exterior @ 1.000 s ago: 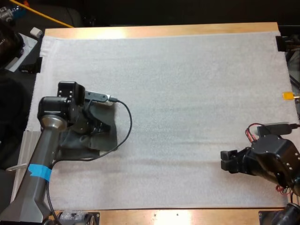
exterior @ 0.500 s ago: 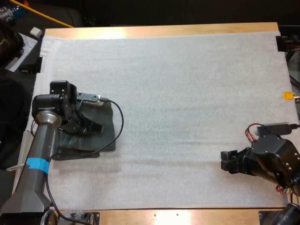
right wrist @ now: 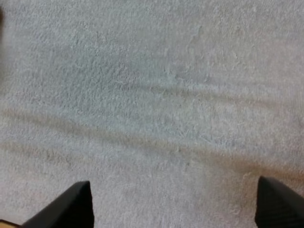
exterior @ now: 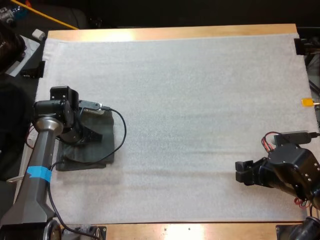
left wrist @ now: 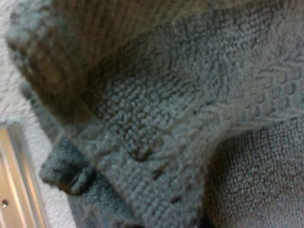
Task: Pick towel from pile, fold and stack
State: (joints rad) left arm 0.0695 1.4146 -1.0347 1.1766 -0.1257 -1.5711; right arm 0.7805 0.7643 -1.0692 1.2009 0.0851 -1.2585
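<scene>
Towel (exterior: 101,147) lies flat at the mat's (exterior: 200,100) left edge with the left gripper (exterior: 86,134) low on it; can't tell if it's clamped or let go. Right gripper (exterior: 243,171) is released over bare mat, well apart. Risk: if the left lifts with cloth snagged, the fold pulls open or the towel drags off the mat.

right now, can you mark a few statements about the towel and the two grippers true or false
1. The towel lies at the left of the mat, under the left gripper. True.
2. The right gripper is shut on the towel. False: its fingers stand apart over bare mat.
3. The right gripper is by the mat's near right corner. True.
4. The two grippers touch each other. False: they are far apart, at opposite sides of the mat.
</scene>
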